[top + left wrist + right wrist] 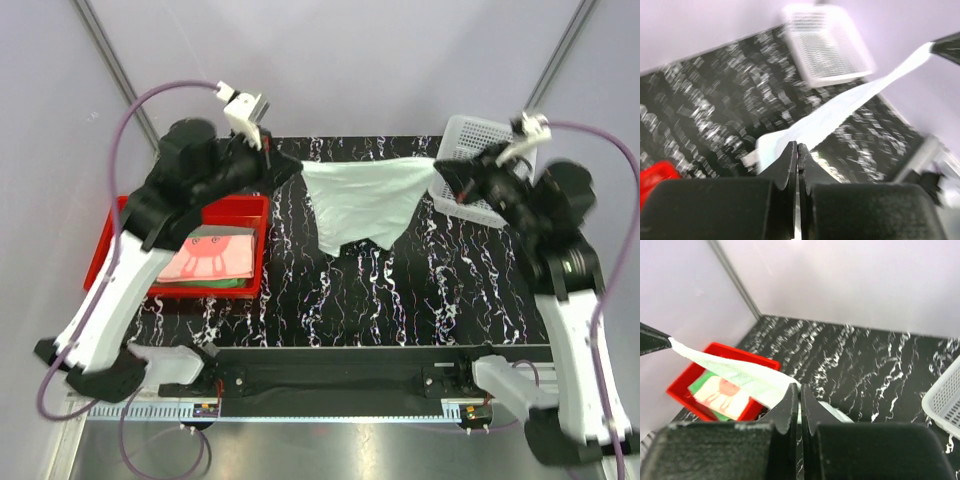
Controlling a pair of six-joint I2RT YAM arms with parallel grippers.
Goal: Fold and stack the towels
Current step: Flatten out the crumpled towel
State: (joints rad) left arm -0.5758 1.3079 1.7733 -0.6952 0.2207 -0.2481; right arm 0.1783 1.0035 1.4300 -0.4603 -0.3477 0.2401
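At the bottom of the top view the two arms rise from the near edge of the black, white-veined bench (420,290) and reach toward the upper half of the frame. At left of centre a red tray (105,245) sits on the bench, holding a folded salmon-pink towel (210,255) that lies on a bright green towel (235,283), of which only the edges show. Beyond the tray, in the upper middle of the frame, the pale mint-green towel (365,205) hangs in the air, stretched between the two arms. Its top edge is pulled nearly straight and the rest droops to a broad, uneven edge over the bench. The left gripper (296,166) is pressed together on the towel's left corner. Its wrist view, blurred, shows the fingers closed at lower centre (797,146) with the cloth running up to the right. The right gripper (438,170) pinches the opposite corner. In its wrist view the fingers meet on the cloth at lower centre (800,387), and the towel runs off toward the left edge. Farthest back, at upper right of the top view, a white perforated basket (470,135) stands on the bench just behind the right gripper.
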